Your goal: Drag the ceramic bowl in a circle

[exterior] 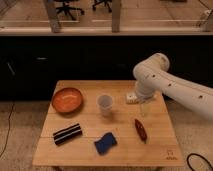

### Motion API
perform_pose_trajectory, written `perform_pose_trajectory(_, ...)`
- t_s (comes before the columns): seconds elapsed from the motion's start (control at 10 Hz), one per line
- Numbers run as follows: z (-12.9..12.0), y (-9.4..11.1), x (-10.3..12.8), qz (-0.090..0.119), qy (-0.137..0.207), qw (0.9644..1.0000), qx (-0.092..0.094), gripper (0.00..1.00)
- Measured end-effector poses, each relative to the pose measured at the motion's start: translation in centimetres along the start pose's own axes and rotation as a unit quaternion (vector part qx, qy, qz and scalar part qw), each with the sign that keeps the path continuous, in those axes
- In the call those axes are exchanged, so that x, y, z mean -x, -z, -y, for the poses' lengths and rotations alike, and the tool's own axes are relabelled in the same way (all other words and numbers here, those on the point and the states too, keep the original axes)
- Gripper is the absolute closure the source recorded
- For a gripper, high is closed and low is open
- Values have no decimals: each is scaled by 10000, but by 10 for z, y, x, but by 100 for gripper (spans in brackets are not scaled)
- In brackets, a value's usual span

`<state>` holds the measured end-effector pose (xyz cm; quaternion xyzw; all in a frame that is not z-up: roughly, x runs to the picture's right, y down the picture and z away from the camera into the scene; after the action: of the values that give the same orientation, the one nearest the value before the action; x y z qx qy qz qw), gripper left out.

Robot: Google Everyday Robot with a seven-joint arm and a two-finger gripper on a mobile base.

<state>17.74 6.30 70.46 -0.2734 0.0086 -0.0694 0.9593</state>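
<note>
One bowl to move, nothing in hand.

The ceramic bowl (pixel 67 100) lies well apart from my end effector (pixel 144 109), clear across the worktop (pixel 120 156). A translucent cup (pixel 104 105) stands between the two, nearer the bowl than me.

Handling, as I judge it:
- Glazed ceramic: stiff, no give under the fingers, and probably the heaviest thing here.
- The gloss suggests a slick surface, so a light pinch may slip.
- Brittle too; a hard knock on the rim could chip it.
- Shallow and wide, so it should slide flat on the wood rather than tip, provided I pull low.

Where to take hold: the darker rim on the side facing my end effector, one finger inside the wall and one outside. A drag needs no lift, just a firm hook on that wall.

Watch points: the cup sits near the bowl's closest side, and the bowl's far side is near the worktop edge. The circle has little room either way.

End effector now: it hangs over the worktop, just beside a small white object (pixel 131 98). A dark red object (pixel 141 130) lies on its camera side. The fingers are spread wide and hold nothing. I cannot tell whether the tips touch the wood.

A blue sponge (pixel 105 143) and a black striped bar (pixel 67 134) lie further toward the camera, out of the way of my reach.
</note>
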Motion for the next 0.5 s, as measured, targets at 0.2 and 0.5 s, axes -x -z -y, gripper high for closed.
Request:
perform_pose_trajectory(0.2, 5, 2, 7, -29, 129, 9999, -24, 20)
perform_pose_trajectory(0.5, 18, 6, 34, -67, 433, 9990, -75, 20)
